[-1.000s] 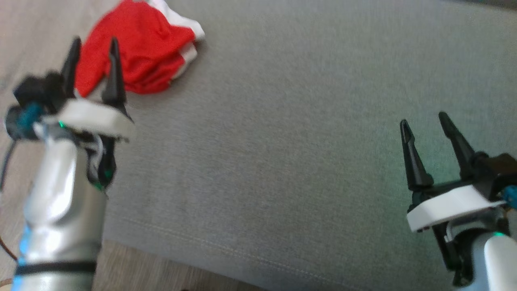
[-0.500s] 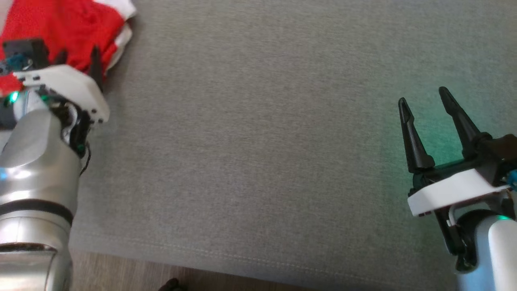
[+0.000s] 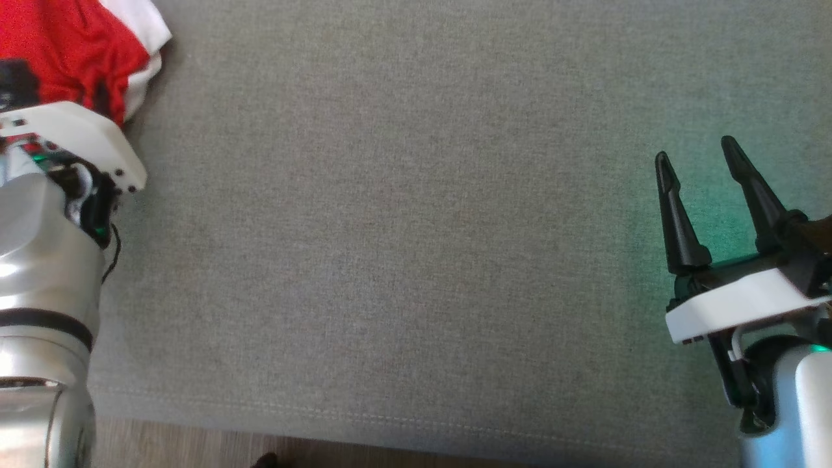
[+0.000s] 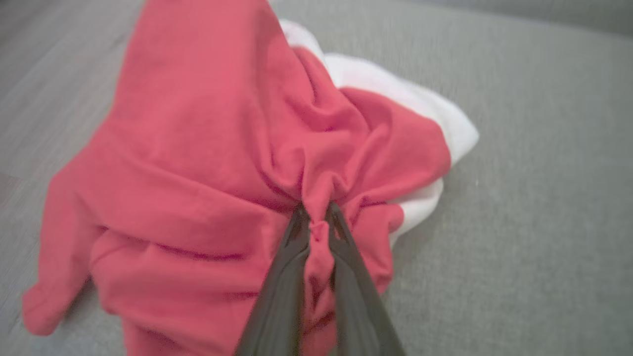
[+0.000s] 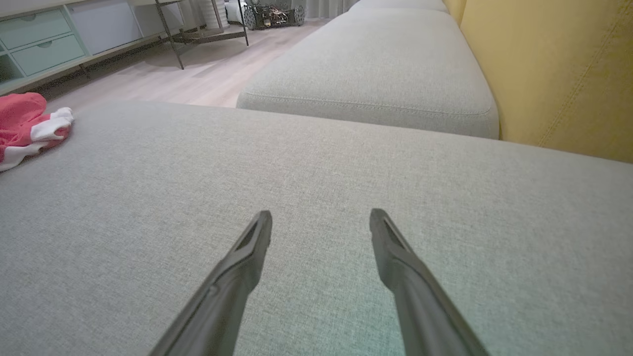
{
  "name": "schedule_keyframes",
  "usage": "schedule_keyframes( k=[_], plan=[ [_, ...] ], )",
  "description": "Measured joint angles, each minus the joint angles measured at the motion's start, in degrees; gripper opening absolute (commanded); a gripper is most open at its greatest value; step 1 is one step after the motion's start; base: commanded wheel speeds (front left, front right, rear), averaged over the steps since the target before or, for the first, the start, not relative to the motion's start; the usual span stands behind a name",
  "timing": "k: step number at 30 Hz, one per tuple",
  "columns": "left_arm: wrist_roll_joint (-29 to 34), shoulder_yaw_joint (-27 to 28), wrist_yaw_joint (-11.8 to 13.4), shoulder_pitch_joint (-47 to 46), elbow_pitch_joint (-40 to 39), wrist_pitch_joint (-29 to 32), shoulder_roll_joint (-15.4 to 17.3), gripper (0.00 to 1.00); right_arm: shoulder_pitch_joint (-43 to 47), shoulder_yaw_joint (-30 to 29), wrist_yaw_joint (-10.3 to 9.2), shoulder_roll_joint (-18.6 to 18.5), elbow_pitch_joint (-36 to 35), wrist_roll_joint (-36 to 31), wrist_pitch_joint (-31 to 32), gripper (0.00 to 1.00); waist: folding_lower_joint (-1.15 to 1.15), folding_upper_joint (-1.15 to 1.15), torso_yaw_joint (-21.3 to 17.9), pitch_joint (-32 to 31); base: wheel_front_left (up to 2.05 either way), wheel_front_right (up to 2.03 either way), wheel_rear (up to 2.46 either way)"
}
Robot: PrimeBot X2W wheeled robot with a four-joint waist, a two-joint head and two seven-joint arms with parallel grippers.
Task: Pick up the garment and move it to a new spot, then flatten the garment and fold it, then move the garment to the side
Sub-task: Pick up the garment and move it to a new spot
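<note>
The garment (image 3: 71,45) is a crumpled red piece with white trim, lying at the far left corner of the grey cushion (image 3: 416,227). In the left wrist view a pinched fold of the garment (image 4: 207,148) sits between the two dark fingers of my left gripper (image 4: 316,220), which is shut on it. From the head, the left gripper's white wrist plate covers most of its fingers at the cloth's near edge. My right gripper (image 3: 695,159) hovers open over bare cushion at the right, far from the garment (image 5: 27,123), with nothing between its fingers (image 5: 257,237).
Wooden floor (image 3: 195,448) runs along the cushion's near edge. The right wrist view takes in a second grey cushion (image 5: 376,64) beyond, a yellow backrest (image 5: 559,69) at the right, and drawers (image 5: 44,39) and a metal stand across the floor.
The head camera has shifted, sliding the whole scene left. My left gripper reached into the garment and closed on a fold of it. The right gripper stayed open.
</note>
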Motion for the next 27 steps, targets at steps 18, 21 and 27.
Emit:
schedule_keyframes(
  k=[18, 21, 27],
  plan=[
    [-2.2, 3.0, -0.2, 8.3, -20.9, -7.4, 3.1, 0.0, 1.4, -0.4, 0.0, 2.4, 5.9, 1.5, -4.8, 1.0, -0.01, 0.0, -0.7, -13.7, 0.0, 0.0, 0.0],
    [-2.3, 3.4, 0.4, 15.3, -26.5, -7.4, 3.1, 0.0, 4.2, -0.5, 0.01, 2.8, 7.0, 2.0, -5.1, 1.0, -0.01, 0.0, -1.1, -17.1, 0.0, 0.0, 0.0],
    [-2.3, 3.4, 3.9, 30.4, -41.3, -6.2, 3.0, 0.0, 7.7, -0.6, 0.0, 3.6, 7.7, 2.5, -6.0, 1.0, -0.01, 0.01, -2.5, -23.2, 0.0, 0.0, 0.0]
  ],
)
